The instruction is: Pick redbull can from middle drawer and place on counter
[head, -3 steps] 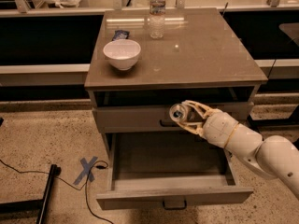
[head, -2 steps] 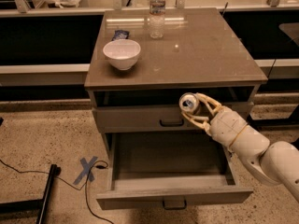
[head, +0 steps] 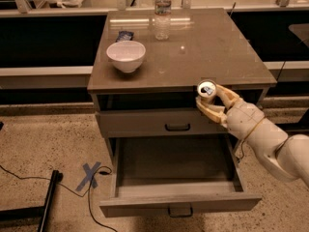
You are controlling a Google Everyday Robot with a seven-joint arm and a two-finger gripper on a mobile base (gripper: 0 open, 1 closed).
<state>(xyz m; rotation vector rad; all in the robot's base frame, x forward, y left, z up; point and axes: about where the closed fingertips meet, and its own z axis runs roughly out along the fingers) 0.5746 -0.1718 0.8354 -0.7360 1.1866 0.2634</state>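
The redbull can is a slim silvery can with its shiny end facing me. My gripper is shut on it and holds it roughly upright at the front edge of the counter, right of centre. The can is about level with the counter's rim and not resting on it. The middle drawer is pulled wide open below, and its inside looks empty. The handled drawer front above it is shut. My cream arm comes in from the lower right.
A white bowl stands at the counter's front left. A clear water bottle stands at the back, with a small dark packet left of it. A blue tape cross, a cable and a black stand leg lie on the floor at left.
My gripper has risen with the can and moved right, from in front of the upper drawer's handle to the counter's front edge. The drawer has stayed open.
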